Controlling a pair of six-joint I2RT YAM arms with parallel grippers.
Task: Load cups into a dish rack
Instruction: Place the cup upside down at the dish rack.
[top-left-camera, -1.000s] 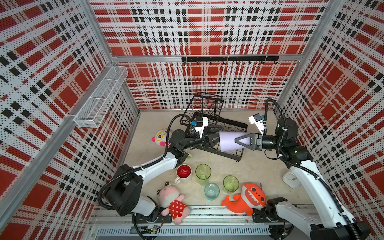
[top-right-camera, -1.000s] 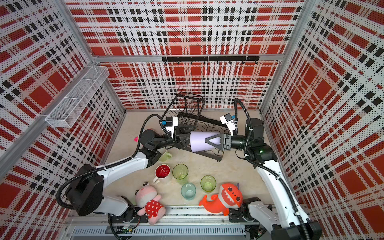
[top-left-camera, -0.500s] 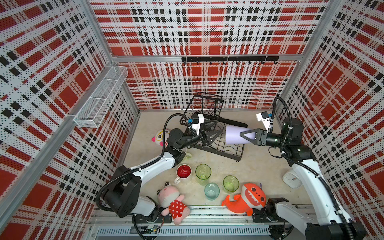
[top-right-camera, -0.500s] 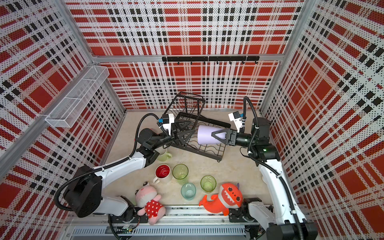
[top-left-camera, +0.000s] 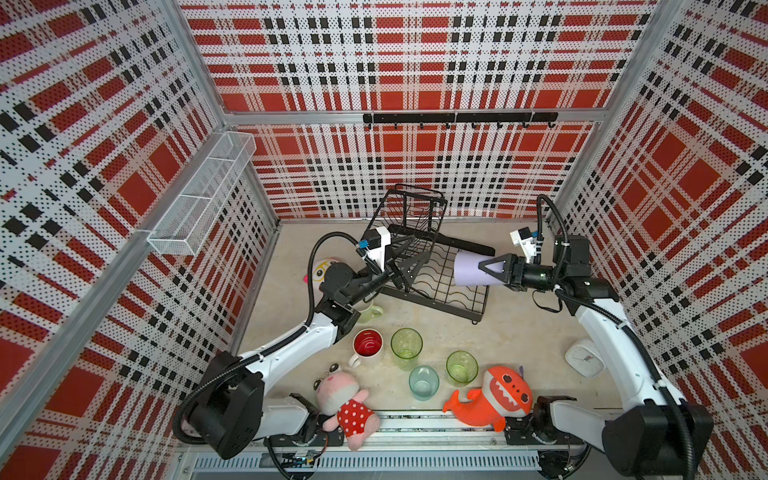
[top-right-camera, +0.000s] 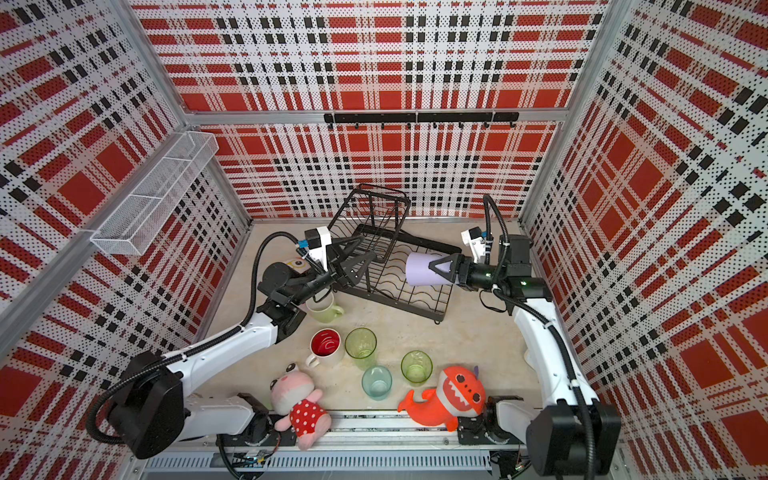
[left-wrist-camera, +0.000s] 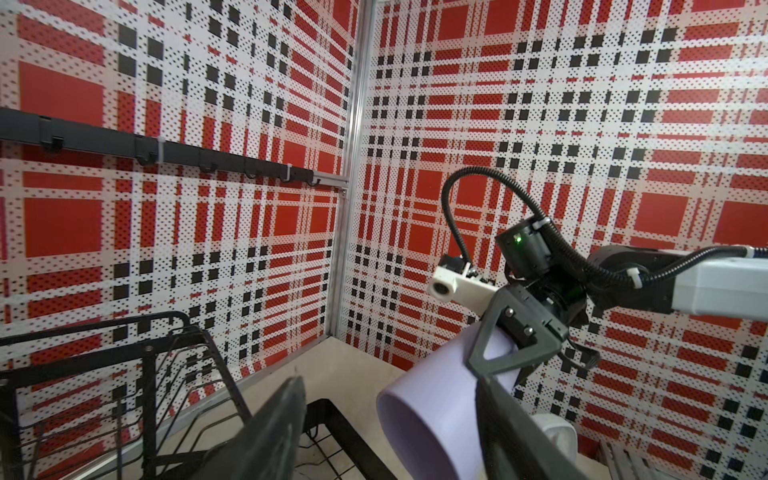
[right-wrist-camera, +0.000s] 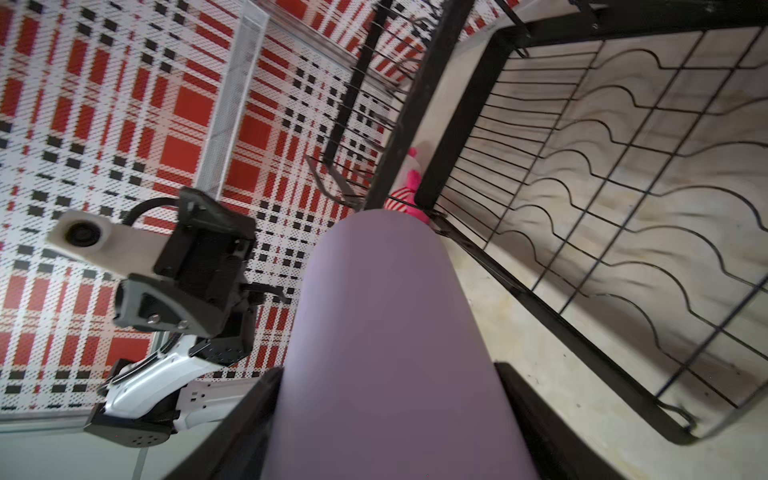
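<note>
**Right arm holds a lilac tumbler sideways at the dish rack**

In both top views we look down on a pale surface (top-left-camera: 519, 332) (top-right-camera: 469, 340) walled in red plaid. The black wire dish rack (top-left-camera: 469, 247) (top-right-camera: 428, 245) sits at the centre of the frame. Its raised basket is toward the upper left and its wavy-slotted base toward the lower right.

The right arm's fingers (top-left-camera: 492, 266) (top-right-camera: 442, 266) are clamped on the lilac tumbler (top-left-camera: 465, 270) (top-right-camera: 417, 269). It lies on its side, its free end pointing to the left of the frame, and overlaps the right edge of the rack's base. In the right wrist view the tumbler (right-wrist-camera: 386, 332) fills the lower centre, with a dark finger on each side.

The left arm's fingers (top-left-camera: 409, 268) (top-right-camera: 357, 266) are spread apart and hold nothing. They sit at the rack's left side, clear of the tumbler.

Five cups stand upright on the surface below the rack:
- The pale green mug (top-left-camera: 372, 311) (top-right-camera: 324, 309) is partly hidden by the left arm.
- The white mug with red inside (top-left-camera: 368, 344) (top-right-camera: 325, 343) stands lower.
- The tall green glass (top-left-camera: 406, 345) (top-right-camera: 360, 343) is just right of the white mug.
- The short green glass (top-left-camera: 461, 366) (top-right-camera: 416, 365) is further right.
- The teal glass (top-left-camera: 424, 381) (top-right-camera: 376, 381) stands between and below the two green glasses.

A pink plush toy (top-left-camera: 340, 390) and an orange plush shark (top-left-camera: 494, 395) lie along the bottom edge.
</note>
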